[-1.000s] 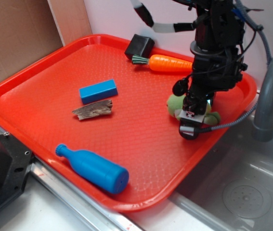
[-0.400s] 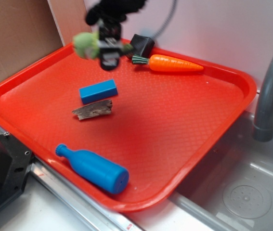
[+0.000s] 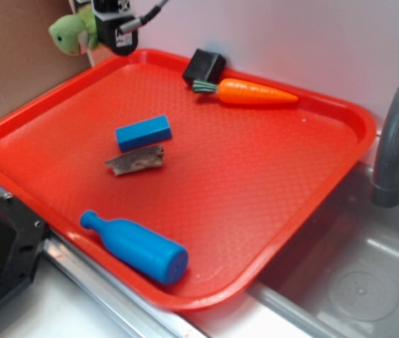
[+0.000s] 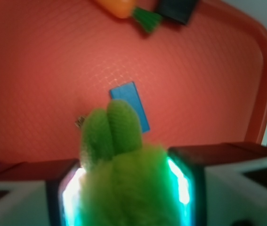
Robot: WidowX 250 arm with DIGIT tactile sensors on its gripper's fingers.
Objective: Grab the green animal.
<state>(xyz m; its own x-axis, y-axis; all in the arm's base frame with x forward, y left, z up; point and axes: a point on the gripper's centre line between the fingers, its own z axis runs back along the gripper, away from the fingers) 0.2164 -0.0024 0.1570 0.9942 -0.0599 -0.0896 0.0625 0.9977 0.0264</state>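
Red tray (image 3: 340,151) beside the sink (image 3: 368,282) is what you have below you, with a carrot (image 3: 255,92), a blue block (image 3: 143,133), a blue bottle (image 3: 137,246) and a scrap of bark (image 3: 135,160) lying on it. Your gripper (image 4: 126,190) is closed on the green animal (image 3: 69,34), holding it in the air above the tray's far left corner, and in the wrist view its fuzzy body fills the space between the two pads while its feet poke out in front. Watch the grip, because that plush is soft and may squash or creep out under a quick swing, and from this corner it could drop outside the tray rim against the cardboard (image 3: 16,77) instead of back onto the tray.
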